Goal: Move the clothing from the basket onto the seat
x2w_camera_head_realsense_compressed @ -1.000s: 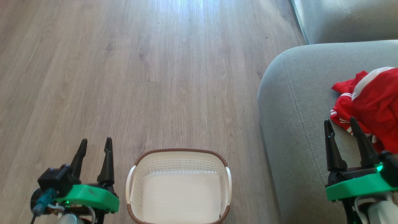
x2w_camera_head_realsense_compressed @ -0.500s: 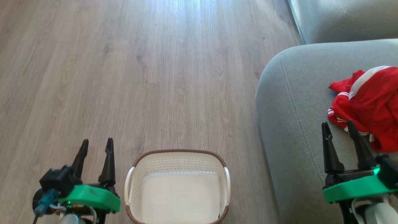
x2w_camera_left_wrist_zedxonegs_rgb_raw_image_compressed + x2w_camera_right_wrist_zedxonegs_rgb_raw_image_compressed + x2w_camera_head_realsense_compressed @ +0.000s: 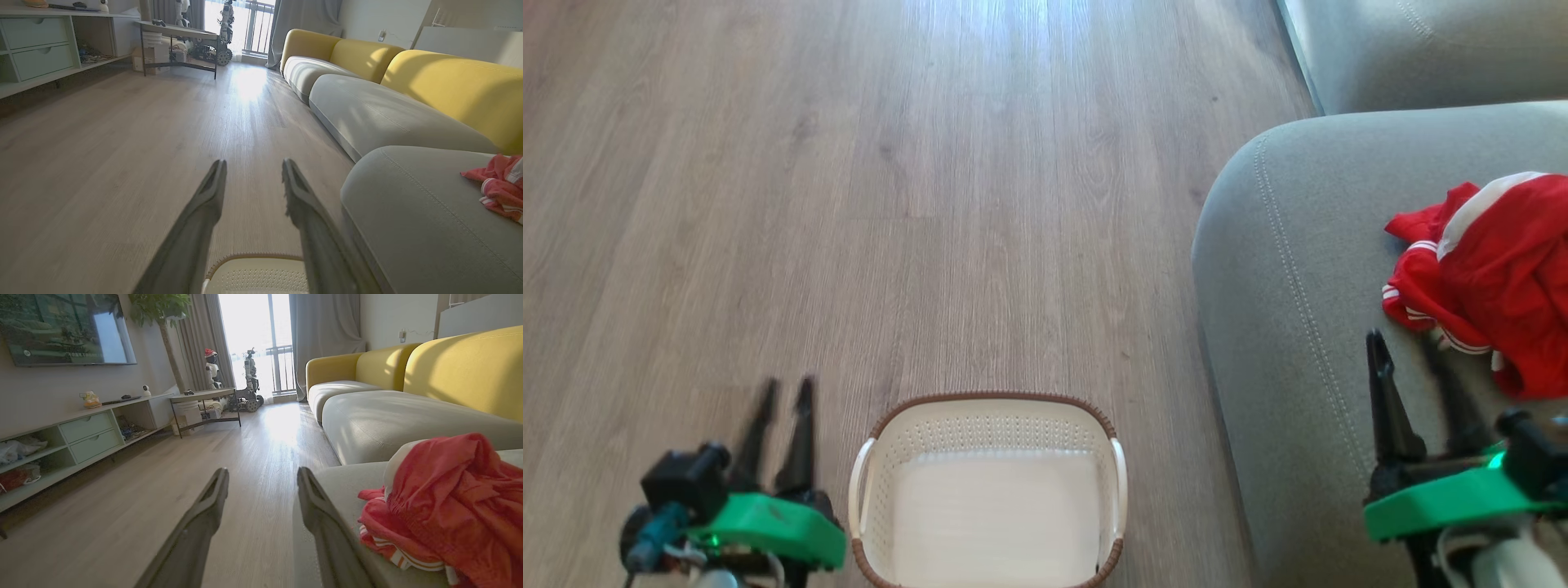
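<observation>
While the white basket [image 3: 992, 398] sits empty, the red clothing [image 3: 1494, 278] lies heaped on the grey seat [image 3: 1298, 327] to the basket's right. The right gripper [image 3: 1403, 340], fingers apart and empty, is just short of it; the left gripper [image 3: 787, 384], likewise apart, hangs left of the basket.

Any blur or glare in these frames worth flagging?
Head view: the left gripper is smeared with blur, the basket sharp; pale glare washes the floor at the top. Left wrist view: the fingers look soft. Right wrist view: the window is blown out white.
</observation>
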Robot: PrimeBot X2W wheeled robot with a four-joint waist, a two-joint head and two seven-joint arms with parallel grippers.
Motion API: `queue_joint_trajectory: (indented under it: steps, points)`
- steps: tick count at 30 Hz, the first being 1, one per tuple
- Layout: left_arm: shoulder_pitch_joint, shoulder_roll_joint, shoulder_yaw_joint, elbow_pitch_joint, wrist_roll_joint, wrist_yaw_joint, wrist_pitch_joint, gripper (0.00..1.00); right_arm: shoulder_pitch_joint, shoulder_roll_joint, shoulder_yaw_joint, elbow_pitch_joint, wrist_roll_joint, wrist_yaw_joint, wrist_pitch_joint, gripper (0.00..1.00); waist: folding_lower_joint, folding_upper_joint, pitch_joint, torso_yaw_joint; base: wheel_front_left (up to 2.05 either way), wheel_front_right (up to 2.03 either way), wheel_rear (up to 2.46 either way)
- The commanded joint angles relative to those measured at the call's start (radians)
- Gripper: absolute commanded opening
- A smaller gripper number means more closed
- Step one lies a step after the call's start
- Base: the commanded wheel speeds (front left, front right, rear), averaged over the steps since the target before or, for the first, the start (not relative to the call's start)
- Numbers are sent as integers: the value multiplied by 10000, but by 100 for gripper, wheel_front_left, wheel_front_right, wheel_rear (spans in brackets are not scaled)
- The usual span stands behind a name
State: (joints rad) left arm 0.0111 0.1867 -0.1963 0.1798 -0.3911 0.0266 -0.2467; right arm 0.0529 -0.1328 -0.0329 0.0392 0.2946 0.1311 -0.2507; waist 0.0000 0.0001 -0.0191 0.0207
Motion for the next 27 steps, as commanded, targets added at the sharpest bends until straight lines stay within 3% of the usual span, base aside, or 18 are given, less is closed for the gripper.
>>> queue_joint_trajectory:
  steps: [1, 27]
  points:
    - [24, -33, -14, 134, -14, -2, 6, 0, 23, 26, 27, 144, 12, 0, 3, 0, 0, -1, 1, -1, 0, 0, 0]
    - [-160, -322, 595, 372, -2449, -316, 731, 0, -264, 143, -24, 679, 2720, -1, 668, 0, 0, -1, 46, -43, 0, 0, 0]
